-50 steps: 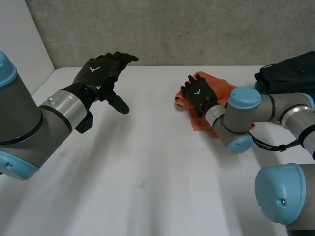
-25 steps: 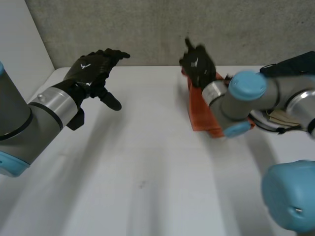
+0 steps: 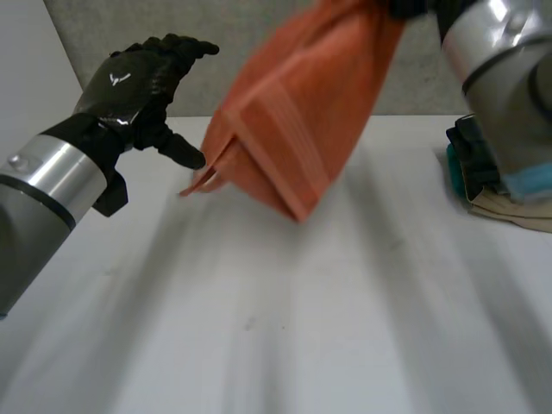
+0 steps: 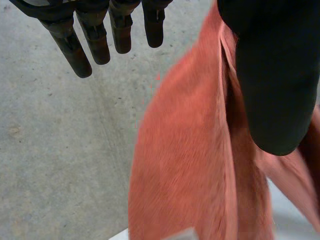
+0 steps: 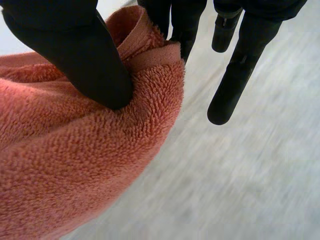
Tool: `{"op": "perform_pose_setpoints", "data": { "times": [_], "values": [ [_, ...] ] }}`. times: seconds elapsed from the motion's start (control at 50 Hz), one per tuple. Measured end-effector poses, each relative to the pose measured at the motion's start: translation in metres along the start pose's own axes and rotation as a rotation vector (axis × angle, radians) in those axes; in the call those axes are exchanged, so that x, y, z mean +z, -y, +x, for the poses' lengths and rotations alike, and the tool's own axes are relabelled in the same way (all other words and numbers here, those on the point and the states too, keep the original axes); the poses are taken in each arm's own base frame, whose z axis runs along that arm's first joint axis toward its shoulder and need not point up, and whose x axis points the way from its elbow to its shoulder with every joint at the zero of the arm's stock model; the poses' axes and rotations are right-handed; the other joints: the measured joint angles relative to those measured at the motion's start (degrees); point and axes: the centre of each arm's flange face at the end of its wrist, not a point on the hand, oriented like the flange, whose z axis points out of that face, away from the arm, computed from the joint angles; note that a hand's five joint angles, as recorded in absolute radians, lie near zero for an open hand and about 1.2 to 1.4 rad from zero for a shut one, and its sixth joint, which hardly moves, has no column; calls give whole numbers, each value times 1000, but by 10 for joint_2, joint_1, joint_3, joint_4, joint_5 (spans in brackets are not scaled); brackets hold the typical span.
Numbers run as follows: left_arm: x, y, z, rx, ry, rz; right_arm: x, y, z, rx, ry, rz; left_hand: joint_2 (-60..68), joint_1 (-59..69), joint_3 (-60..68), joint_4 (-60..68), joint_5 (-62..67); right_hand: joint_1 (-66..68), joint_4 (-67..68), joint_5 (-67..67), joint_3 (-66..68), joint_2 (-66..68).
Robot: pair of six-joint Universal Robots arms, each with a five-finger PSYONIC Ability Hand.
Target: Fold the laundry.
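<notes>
Right hand (image 5: 75, 55): clamped on the towel (image 5: 65, 165); its thumb pins a bunched fold of terry against the fingers, and two other fingers stand straight and free.
Right arm (image 3: 509, 78): raised high over the far side of the table (image 3: 259, 328), carrying the grasp well above the surface.
Left hand (image 3: 129, 82): released, with fingers (image 4: 95, 35) straight and spread and the thumb apart, holding nothing.
Towel's place: in the air between the two hands, hanging from the right hand. In the head view its low corner is just beside the left thumb, and I cannot tell whether they touch.
Towel's long axis: slanted, from the grasp high on the right down to the free corner low on the left.
Nearer hand: the left hand is nearer the loose low end, so the next catch of a corner looks to be its job.
Pile of clothes (image 3: 492, 172): dark and tan pieces at the table's right edge, well apart from the towel.
Change: a second ago the towel lay on the table under the right hand, next to the pile. It has since been lifted and swung across toward the left hand, which has kept its open pose.
</notes>
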Motion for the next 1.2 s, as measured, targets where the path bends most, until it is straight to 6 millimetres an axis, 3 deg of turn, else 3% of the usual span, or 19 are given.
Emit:
{"op": "perform_pose_setpoints", "data": {
  "times": [0.06,0.1,0.14,0.16,0.2,0.26,0.38,0.52,0.7,0.82,1.0,1.2],
  "values": [
    [-5,-7,2,3,-1,-10,-18,-43,-16,12,49,-165,0,0,0,0,0,-5,-31,-15,51,-18],
    [-8,-14,2,2,0,-25,-35,-78,-29,5,94,-302,0,0,0,0,0,-158,-205,-184,202,-204],
    [-11,-21,3,-1,2,-43,-49,-103,-38,-10,125,-399,0,0,0,0,0,-270,-318,-301,186,-307],
    [-13,-26,3,-4,3,-57,-59,-118,-42,-28,138,-462,0,0,0,0,0,-379,-427,-415,103,-426],
    [-16,-34,4,-9,5,-83,-73,-138,-45,-64,144,-552,0,0,0,0,0,-480,-535,-516,21,-525],
    [-21,-45,5,-15,8,-123,-88,-156,-42,-124,111,-655,0,0,0,0,0,-494,-565,-538,-3,-545],
    [-31,-67,7,-1,8,-205,-103,-145,-30,-173,64,-697,0,2,0,0,0,-494,-565,-538,-3,-545],
    [-40,-100,10,52,-4,-322,-129,-126,-35,-132,134,-693,45,58,42,49,39,-494,-565,-538,-3,-545],
    [-33,-146,4,171,30,-461,-156,-130,-47,-57,189,-758,87,95,85,92,83,-494,-565,-538,-3,-545],
    [-21,-176,-10,307,79,-548,-168,-138,-54,-32,205,-792,91,95,87,94,85,-494,-565,-538,-3,-545],
    [-4,-195,-19,371,85,-570,-171,-148,-62,-33,215,-787,148,159,146,154,145,-494,-565,-538,-2,-545],
    [14,-200,-20,372,78,-543,-173,-152,-64,-33,217,-784,241,255,239,245,231,-494,-565,-538,-2,-545]
  ]
}}
